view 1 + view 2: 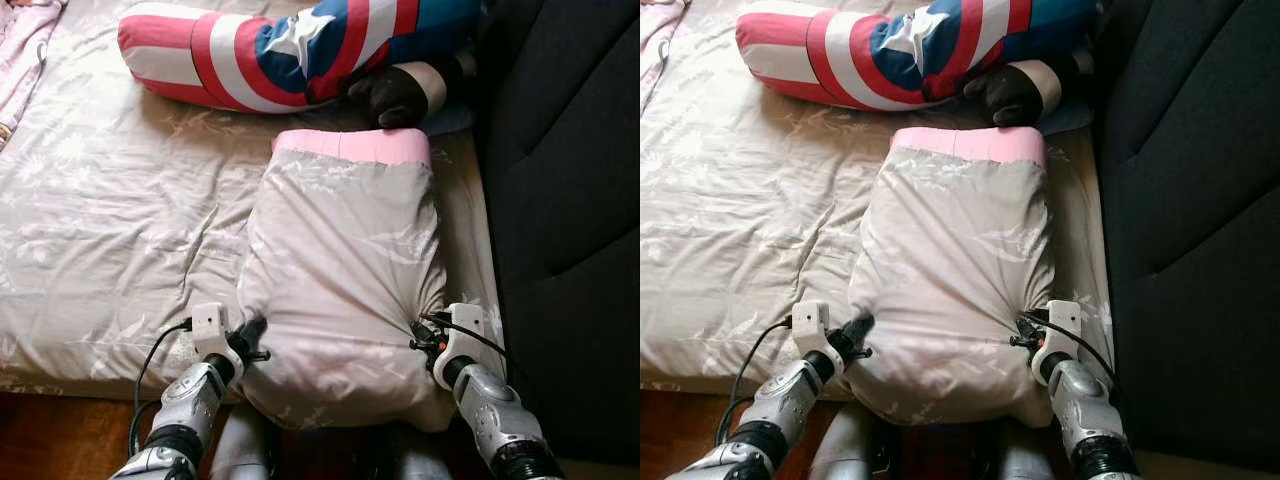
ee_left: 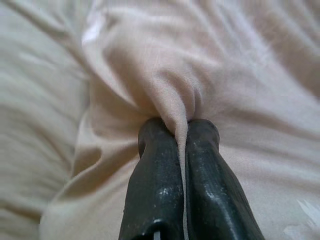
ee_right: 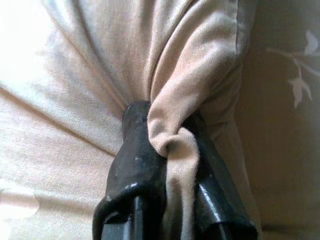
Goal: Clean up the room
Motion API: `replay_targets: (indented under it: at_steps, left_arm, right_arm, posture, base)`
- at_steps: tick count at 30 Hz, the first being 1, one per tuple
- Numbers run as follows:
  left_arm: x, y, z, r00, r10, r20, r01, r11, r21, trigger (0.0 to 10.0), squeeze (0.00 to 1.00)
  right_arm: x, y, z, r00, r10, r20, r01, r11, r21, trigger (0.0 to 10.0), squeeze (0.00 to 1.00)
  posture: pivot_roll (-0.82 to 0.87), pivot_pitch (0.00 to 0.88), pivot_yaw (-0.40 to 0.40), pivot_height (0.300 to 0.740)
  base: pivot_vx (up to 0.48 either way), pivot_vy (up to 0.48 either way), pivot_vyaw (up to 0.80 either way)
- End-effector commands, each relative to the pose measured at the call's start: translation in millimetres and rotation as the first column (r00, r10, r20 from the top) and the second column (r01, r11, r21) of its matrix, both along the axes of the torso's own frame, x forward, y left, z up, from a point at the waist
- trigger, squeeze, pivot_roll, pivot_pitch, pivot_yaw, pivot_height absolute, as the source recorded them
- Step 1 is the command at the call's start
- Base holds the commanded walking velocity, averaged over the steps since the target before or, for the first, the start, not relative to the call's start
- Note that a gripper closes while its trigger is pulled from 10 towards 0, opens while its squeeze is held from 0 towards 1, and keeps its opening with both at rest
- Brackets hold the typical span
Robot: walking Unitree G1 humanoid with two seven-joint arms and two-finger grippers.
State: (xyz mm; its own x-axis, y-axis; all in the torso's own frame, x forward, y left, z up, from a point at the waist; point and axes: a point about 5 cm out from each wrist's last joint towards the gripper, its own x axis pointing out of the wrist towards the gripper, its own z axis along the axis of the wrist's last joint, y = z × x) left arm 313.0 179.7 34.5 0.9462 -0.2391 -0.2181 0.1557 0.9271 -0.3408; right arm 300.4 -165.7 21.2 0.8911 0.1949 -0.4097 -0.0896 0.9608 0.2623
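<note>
Mid-task: left gripper and right gripper fingers each pinch the pillow cover (pillow on bed, not yet placed).

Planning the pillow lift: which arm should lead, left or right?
Neither clearly. The left gripper and right gripper each pinch a fold of the pillow at its near corners, so a two-arm lift looks best.

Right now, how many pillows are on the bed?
2. A grey floral pillow with a pink end lies at the near edge, pinched on each side by the left gripper and right gripper. A red, white and blue bolster pillow lies beyond it.
</note>
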Motion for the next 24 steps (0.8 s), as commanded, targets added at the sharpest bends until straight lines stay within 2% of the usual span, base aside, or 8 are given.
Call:
replay_targets:
  at_steps: [1, 8, 10, 14, 21, 24]
  left_arm:
    - [3.2, 11.6, 14.3, 0.994, 0.052, 0.092, -0.055, 0.998, 0.035, 10.0, 0.0]
    - [-2.3, 11.1, 24.0, 0.982, 0.083, 0.172, -0.098, 0.992, 0.079, 10.0, 0.0]
    - [-4.4, 12.0, 26.0, 0.977, 0.102, 0.185, -0.122, 0.988, 0.098, 10.0, 0.0]
    - [-9.1, 10.4, 28.5, 0.973, 0.12, 0.198, -0.142, 0.985, 0.1, 10.0, 0.0]
    - [-8.2, 13.1, 34.7, 0.968, 0.137, 0.212, -0.163, 0.981, 0.109, 10.0, 0.0]
    - [-9.5, 15.4, 36.0, 0.966, 0.144, 0.214, -0.169, 0.98, 0.104, 10.0, 0.0]
  right_arm:
    - [-5.4, -2.5, -5.0, 1.0, -0.024, 0.004, 0.024, 1.0, -0.001, 10.0, 0.0]
    - [-2.8, -5.0, 10.0, 0.991, -0.034, 0.13, 0.034, 0.999, 0.003, 10.0, 0.0]
    - [-1.8, -4.9, 16.3, 0.982, -0.036, 0.183, 0.037, 0.999, -0.002, 10.0, 0.0]
    - [4.1, -8.7, 26.3, 0.972, -0.046, 0.23, 0.053, 0.998, -0.024, 10.0, 0.0]
    - [7.3, -15.0, 25.5, 0.973, -0.057, 0.224, 0.067, 0.997, -0.038, 10.0, 0.0]
    - [5.9, -16.7, 23.0, 0.974, -0.063, 0.218, 0.075, 0.996, -0.046, 10.0, 0.0]
  posture:
    - [0.01, 0.22, -0.024, 0.653]
    - [0.03, 0.191, -0.02, 0.653]
    - [0.02, 0.179, -0.021, 0.662]
    - [0.02, 0.132, -0.024, 0.692]
    - [0.03, 0.074, -0.03, 0.737]
    - [0.03, 0.042, -0.03, 0.74]
  base:
    - [0.0, 0.0, 0.0]
    - [0.0, 0.0, 0.0]
    - [0.0, 0.0, 0.0]
    - [0.0, 0.0, 0.0]
    - [0.0, 0.0, 0.0]
    - [0.0, 0.0, 0.0]
